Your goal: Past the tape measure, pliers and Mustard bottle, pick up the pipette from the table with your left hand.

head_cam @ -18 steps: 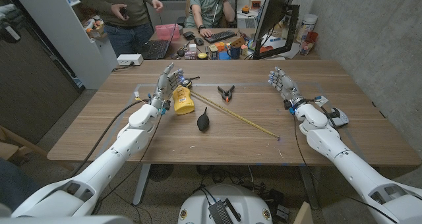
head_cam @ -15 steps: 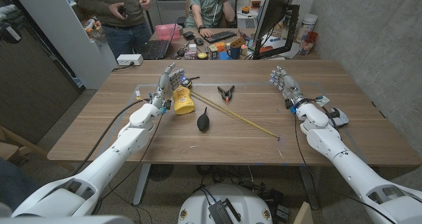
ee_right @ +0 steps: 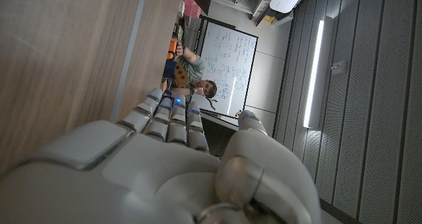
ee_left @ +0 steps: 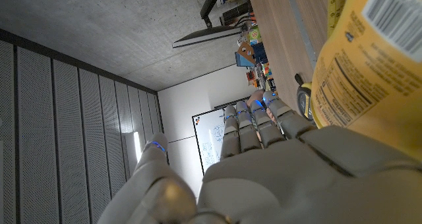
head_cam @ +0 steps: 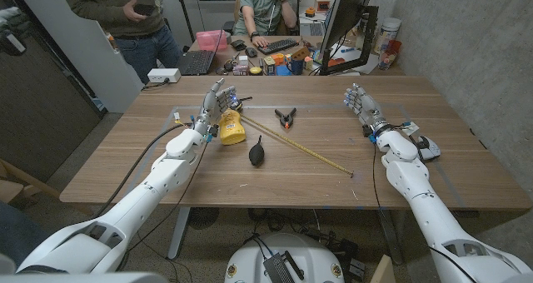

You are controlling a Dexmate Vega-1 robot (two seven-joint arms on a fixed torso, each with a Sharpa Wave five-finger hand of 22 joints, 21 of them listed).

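The pipette (head_cam: 256, 152), a black bulb with a thin tip, lies on the wooden table (head_cam: 125, 162) near the middle. My left hand (head_cam: 211, 106) stands upright, fingers apart and empty, right beside the yellow Mustard bottle (head_cam: 232, 127), beyond the pipette and to its left. In the left wrist view the Mustard bottle (ee_left: 369, 72) sits close against my left hand (ee_left: 264, 165). The pliers (head_cam: 286, 116) lie further back. The tape measure (head_cam: 304, 148) has its yellow tape stretched diagonally across the table. My right hand (head_cam: 361, 106) stands open at the far right, holding nothing.
A white device (head_cam: 426, 147) lies by my right forearm. Behind the table's far edge stand a white box (head_cam: 164, 75), a laptop (head_cam: 197, 62), a monitor (head_cam: 346, 25) and desk clutter. One person stands at the back left and another sits at the back desk.
My right hand has drifted slightly to the right. The standing person behind the table has stepped to the left. My left hand and the objects have stayed put.
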